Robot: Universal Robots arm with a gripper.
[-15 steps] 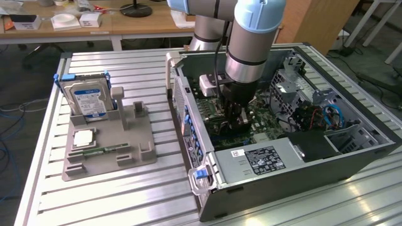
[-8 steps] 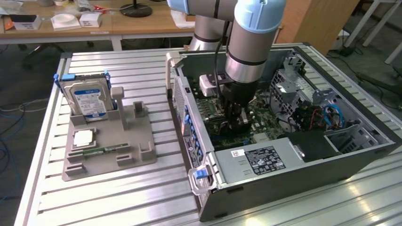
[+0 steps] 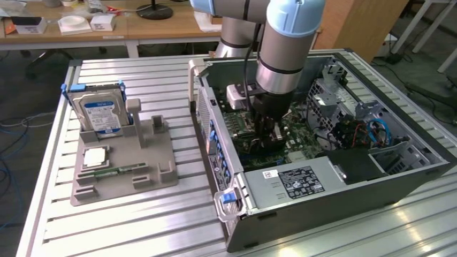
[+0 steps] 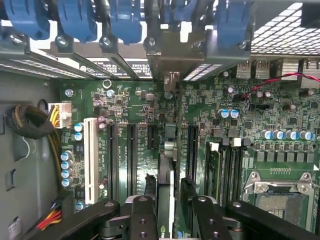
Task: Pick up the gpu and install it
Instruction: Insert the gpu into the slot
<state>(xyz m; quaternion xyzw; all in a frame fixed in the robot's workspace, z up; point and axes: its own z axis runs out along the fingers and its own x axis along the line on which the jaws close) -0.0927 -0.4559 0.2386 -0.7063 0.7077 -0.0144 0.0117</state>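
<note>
The gpu (image 4: 167,167) stands edge-on in a motherboard slot. Its dark board runs from between my fingers to the silvery metal bracket (image 4: 167,67) at the case's rear wall. My gripper (image 4: 167,189) straddles the card, one finger (image 4: 149,185) on each side with a thin gap to the board, so the jaws are open around it. In the exterior view the gripper (image 3: 268,134) reaches straight down into the open computer case (image 3: 321,198), over the green motherboard (image 3: 300,142).
Black expansion slots and a white slot (image 4: 91,160) lie beside the card, and memory slots and the CPU socket (image 4: 280,200) on the other side. Blue latches (image 4: 75,20) line the rear wall. On the table, a grey fixture (image 3: 160,176) holds a hard drive (image 3: 100,110).
</note>
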